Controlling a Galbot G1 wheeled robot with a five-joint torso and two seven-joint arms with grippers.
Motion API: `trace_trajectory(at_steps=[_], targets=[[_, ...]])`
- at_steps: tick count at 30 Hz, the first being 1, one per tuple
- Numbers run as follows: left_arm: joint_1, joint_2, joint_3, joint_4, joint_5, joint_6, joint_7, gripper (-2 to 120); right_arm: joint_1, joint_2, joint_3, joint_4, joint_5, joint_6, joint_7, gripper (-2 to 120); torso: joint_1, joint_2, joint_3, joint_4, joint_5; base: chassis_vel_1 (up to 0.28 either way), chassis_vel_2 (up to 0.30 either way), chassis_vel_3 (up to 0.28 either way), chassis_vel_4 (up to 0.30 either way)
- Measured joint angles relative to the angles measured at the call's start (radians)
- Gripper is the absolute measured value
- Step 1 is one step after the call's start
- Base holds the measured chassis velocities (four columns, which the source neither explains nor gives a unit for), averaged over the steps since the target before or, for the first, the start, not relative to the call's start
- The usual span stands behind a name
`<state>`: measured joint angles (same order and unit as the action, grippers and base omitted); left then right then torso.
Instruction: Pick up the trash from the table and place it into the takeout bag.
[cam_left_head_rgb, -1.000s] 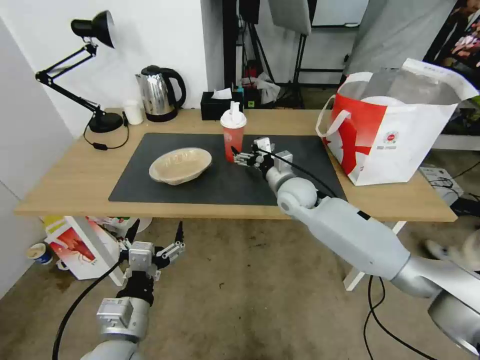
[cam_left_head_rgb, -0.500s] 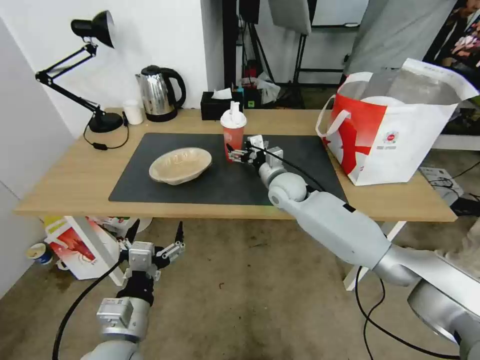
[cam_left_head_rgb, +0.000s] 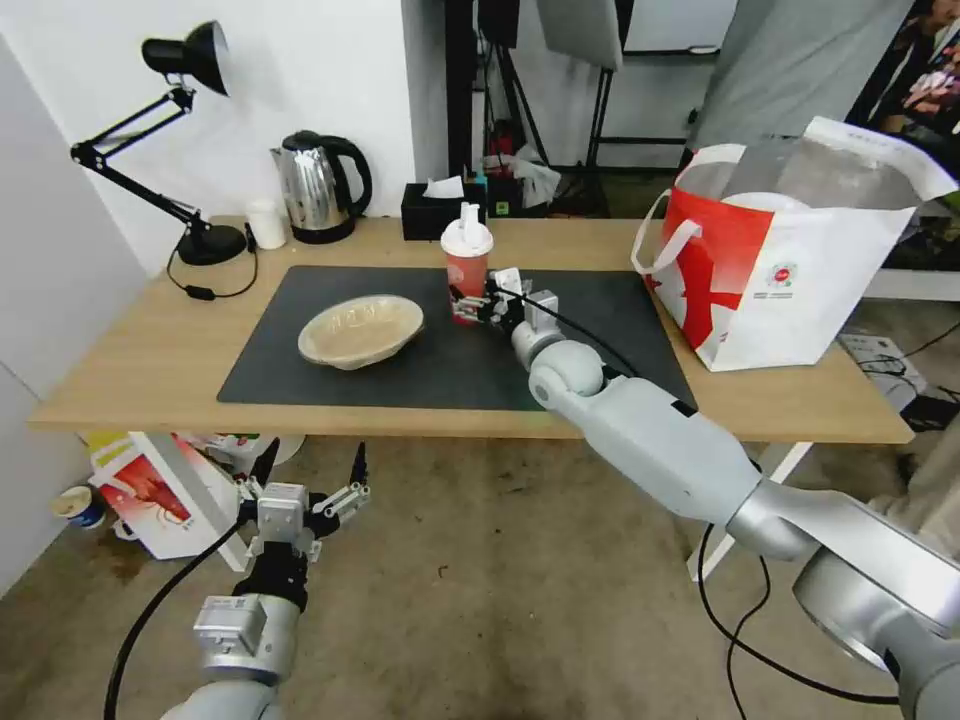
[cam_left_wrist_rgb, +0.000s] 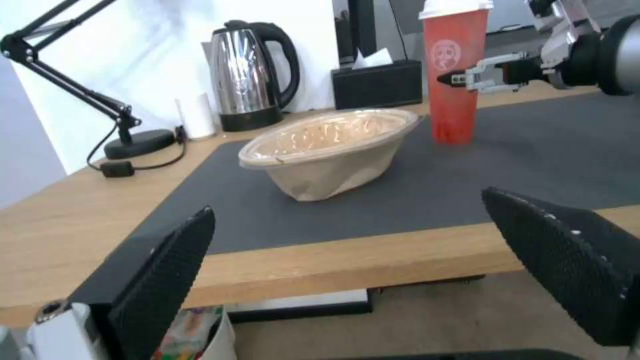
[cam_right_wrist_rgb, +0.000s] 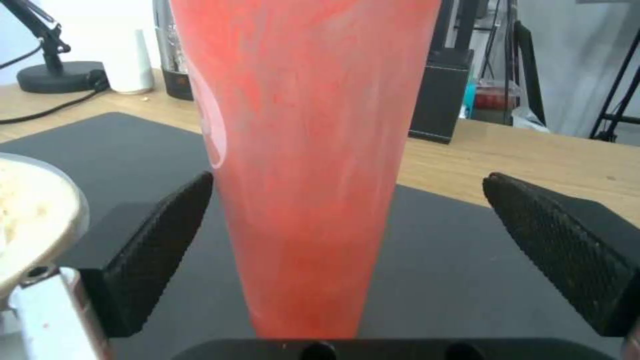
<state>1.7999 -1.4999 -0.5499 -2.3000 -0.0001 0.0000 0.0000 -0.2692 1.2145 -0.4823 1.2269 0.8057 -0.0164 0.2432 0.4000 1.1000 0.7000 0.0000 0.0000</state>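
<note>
Counter (cam_left_head_rgb: 150, 370): light wood, carrying a dark grey mat (cam_left_head_rgb: 400, 370).
Takeout bag (cam_left_head_rgb: 800, 290): white with red panel, upright at the counter's right end, mouth open.
Beige oval bowl (cam_left_head_rgb: 360, 330): on the mat, left of the cup.
Red drink cup (cam_left_head_rgb: 467, 262): upright on the mat, white lid.
Right claw (cam_left_head_rgb: 468, 303): spread wide around the cup's lower body, fingers apart from it.
Left claw (cam_left_head_rgb: 305, 475): wide, low before the counter's edge.
</note>
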Motion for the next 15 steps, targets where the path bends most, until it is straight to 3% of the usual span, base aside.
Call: trace_trajectory(at_steps=[12,15], targets=[[0.0,0.0,0.0,0.0,0.0,0.0,0.0,100,-0.003,0.005,0.002,-0.012,-0.006,0.004,-0.013,100,0.0,0.0,0.0,0.0,0.0,0.0,0.0,0.0,0.0],[0.0,0.0,0.0,0.0,0.0,0.0,0.0,100,-0.003,0.005,0.003,-0.013,-0.006,0.004,-0.017,94,0.0,0.0,0.0,-0.0001,0.0,0.0,0.0,0.0,0.0]])
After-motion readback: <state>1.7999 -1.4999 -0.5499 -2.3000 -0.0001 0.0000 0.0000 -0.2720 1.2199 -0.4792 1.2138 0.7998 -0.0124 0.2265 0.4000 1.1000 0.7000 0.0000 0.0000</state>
